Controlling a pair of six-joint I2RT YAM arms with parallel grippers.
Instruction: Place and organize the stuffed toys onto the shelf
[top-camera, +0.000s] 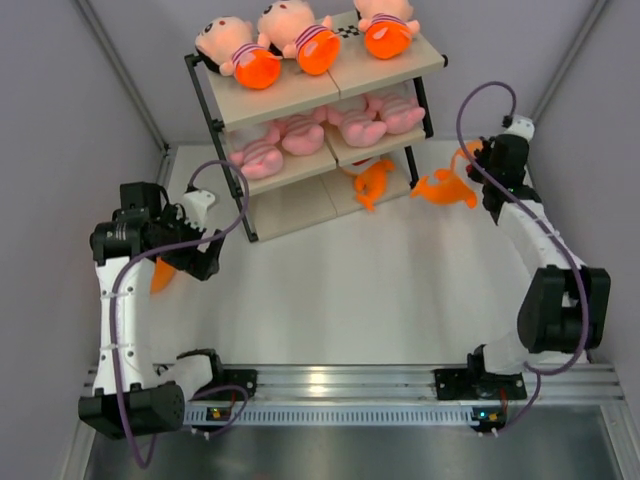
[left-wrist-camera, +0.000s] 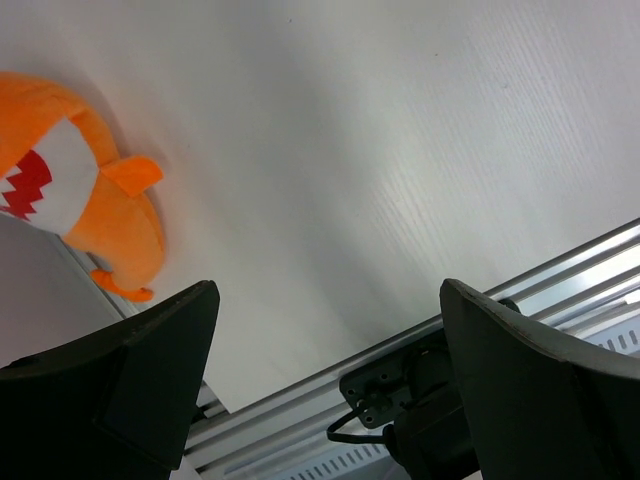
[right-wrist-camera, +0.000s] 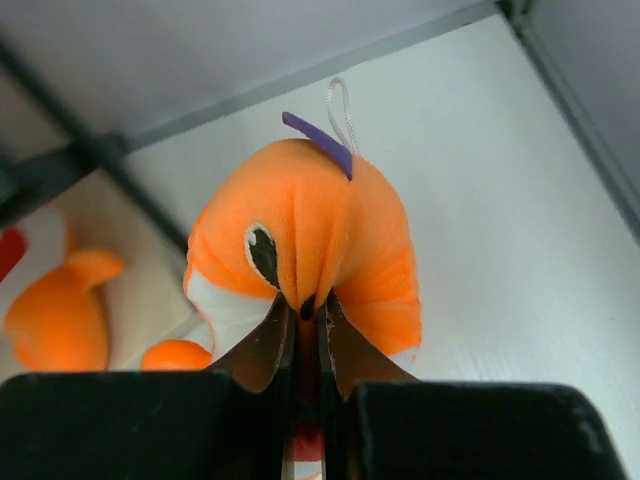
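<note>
The shelf (top-camera: 285, 95) stands at the back of the table. Three peach-headed dolls (top-camera: 295, 38) lie on its top board and several pink animals (top-camera: 300, 134) on the middle one. One orange shark (top-camera: 373, 181) lies at the bottom tier's right end. My right gripper (right-wrist-camera: 305, 305) is shut on a second orange shark (right-wrist-camera: 330, 220), pinching a fold of its plush; it hangs just right of the shelf (top-camera: 445, 187). A third shark (left-wrist-camera: 90, 210) lies on the table by the left arm. My left gripper (left-wrist-camera: 325, 300) is open above bare table to the right of it.
White walls close in the table on the left, right and back. An aluminium rail (top-camera: 340, 380) carrying both arm bases runs along the near edge. Purple cables loop from each arm, one near the shelf's left post (top-camera: 238, 205).
</note>
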